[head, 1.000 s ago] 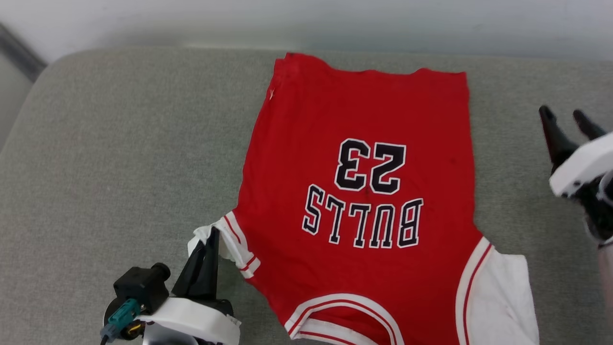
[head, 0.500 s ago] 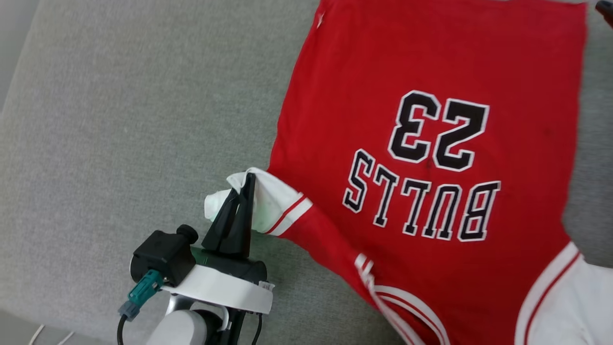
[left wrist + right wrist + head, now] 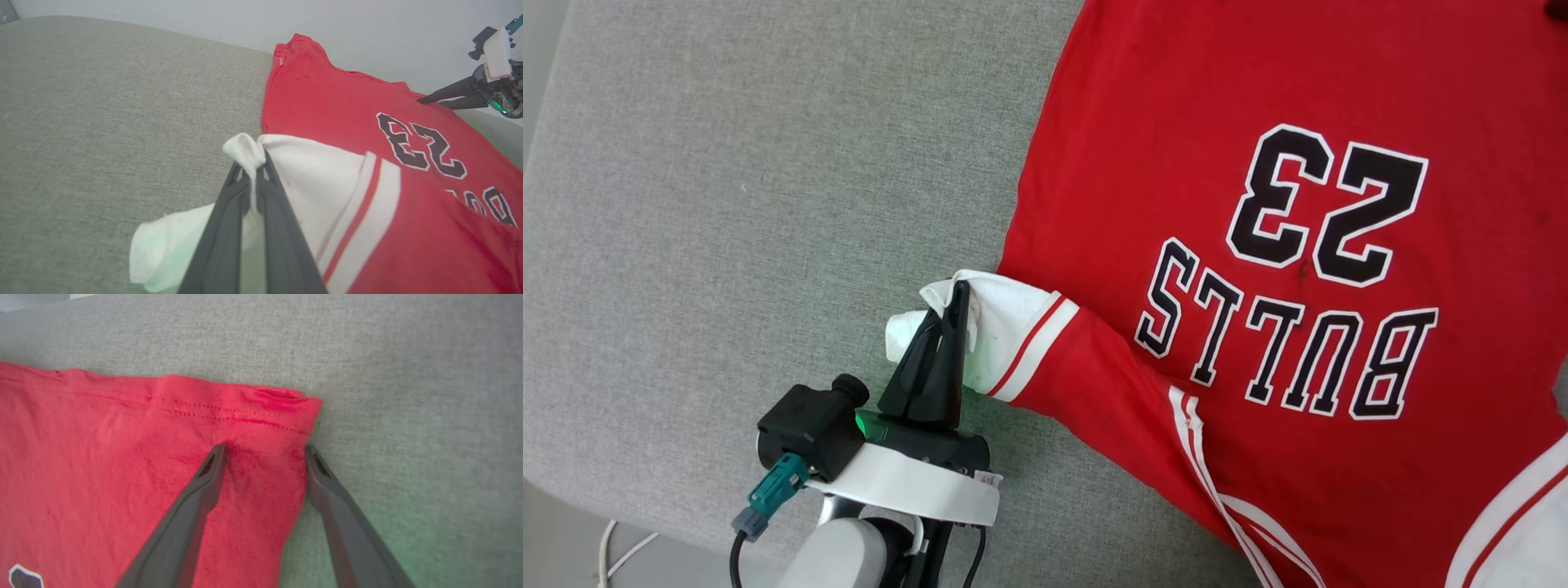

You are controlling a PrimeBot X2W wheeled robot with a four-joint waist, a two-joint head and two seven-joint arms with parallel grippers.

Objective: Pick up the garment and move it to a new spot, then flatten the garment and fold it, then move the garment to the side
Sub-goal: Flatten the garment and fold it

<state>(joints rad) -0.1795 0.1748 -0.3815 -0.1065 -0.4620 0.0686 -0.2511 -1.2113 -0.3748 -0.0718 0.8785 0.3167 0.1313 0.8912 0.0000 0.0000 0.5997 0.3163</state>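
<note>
Your left gripper has its jaws clamped together on the white sleeve of the garment, with cloth bunching just past the tips. Your right gripper holds its jaws wide apart astride the red hem corner, one fingertip on the cloth and the other at its edge, over the grey cushion.

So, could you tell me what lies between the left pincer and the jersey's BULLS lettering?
In the head view: the white sleeve in the left pincer, its striped trim, then plain red cloth of the jersey.
</note>
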